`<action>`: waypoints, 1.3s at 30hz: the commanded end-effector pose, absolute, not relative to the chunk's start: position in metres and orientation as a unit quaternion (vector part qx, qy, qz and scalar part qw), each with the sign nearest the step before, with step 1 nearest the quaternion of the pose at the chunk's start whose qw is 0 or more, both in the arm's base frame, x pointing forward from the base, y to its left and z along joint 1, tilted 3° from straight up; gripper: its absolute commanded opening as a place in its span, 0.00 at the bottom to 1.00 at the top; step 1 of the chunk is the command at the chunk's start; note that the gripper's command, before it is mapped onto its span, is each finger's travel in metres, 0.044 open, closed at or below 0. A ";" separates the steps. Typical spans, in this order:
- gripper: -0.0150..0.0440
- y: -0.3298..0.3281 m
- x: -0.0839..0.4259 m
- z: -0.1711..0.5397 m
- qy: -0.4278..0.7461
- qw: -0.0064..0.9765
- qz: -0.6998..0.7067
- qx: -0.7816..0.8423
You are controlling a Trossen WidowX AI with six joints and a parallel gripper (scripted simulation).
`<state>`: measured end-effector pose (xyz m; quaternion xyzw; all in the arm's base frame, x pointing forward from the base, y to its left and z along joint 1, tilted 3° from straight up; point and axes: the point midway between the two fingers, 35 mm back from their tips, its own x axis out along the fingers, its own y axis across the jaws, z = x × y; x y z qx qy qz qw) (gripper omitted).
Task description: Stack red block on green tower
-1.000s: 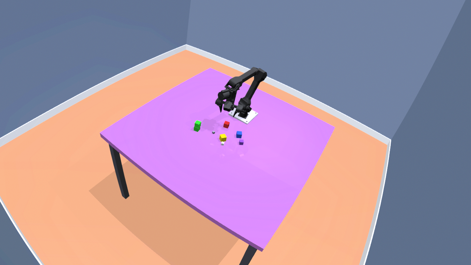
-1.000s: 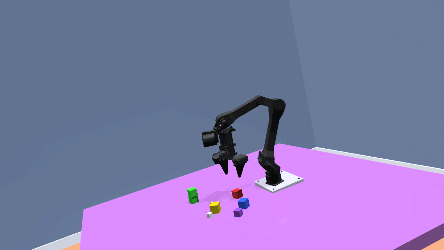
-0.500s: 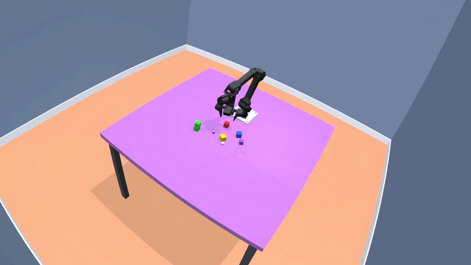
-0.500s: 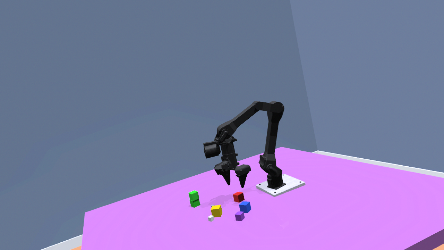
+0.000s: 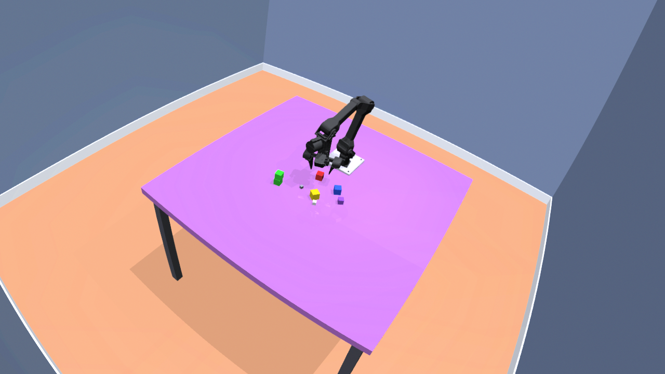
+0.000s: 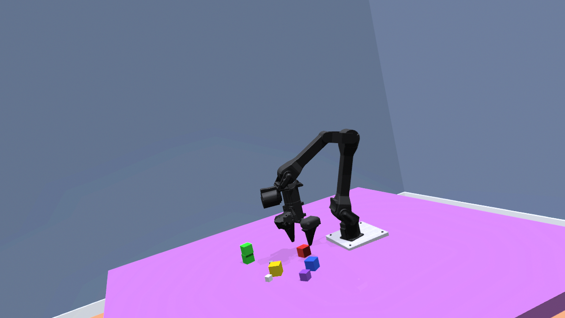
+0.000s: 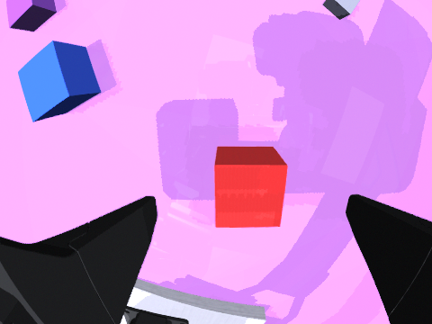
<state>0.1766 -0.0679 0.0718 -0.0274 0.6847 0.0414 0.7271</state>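
Note:
The red block (image 5: 319, 175) (image 6: 303, 251) (image 7: 248, 195) sits flat on the table. My gripper (image 5: 320, 171) (image 6: 301, 243) (image 7: 256, 207) is wide open and empty, pointing down above the red block. In the wrist view the block shows between the two fingertips, below their height. The green tower (image 5: 278, 177) (image 6: 247, 253) is two green blocks, one on the other, standing upright to the left of the red block in the top and exterior views. The tower is outside the wrist view.
A blue block (image 5: 337, 189) (image 6: 311, 263) (image 7: 49, 83) and a purple block (image 5: 341, 200) (image 6: 305, 275) lie near the red block. A yellow block (image 5: 314, 194) (image 6: 275, 268), a white block (image 5: 314, 202) (image 6: 268, 278) and a small grey block (image 5: 301, 187) also lie on the table.

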 end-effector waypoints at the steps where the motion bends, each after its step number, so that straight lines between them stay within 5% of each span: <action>1: 1.00 -0.066 0.176 0.063 0.686 0.726 0.043 -0.023; 37: 1.00 -0.065 0.177 0.034 0.686 0.726 0.043 -0.023; 39: 0.91 -0.065 0.177 0.034 0.686 0.726 0.043 -0.023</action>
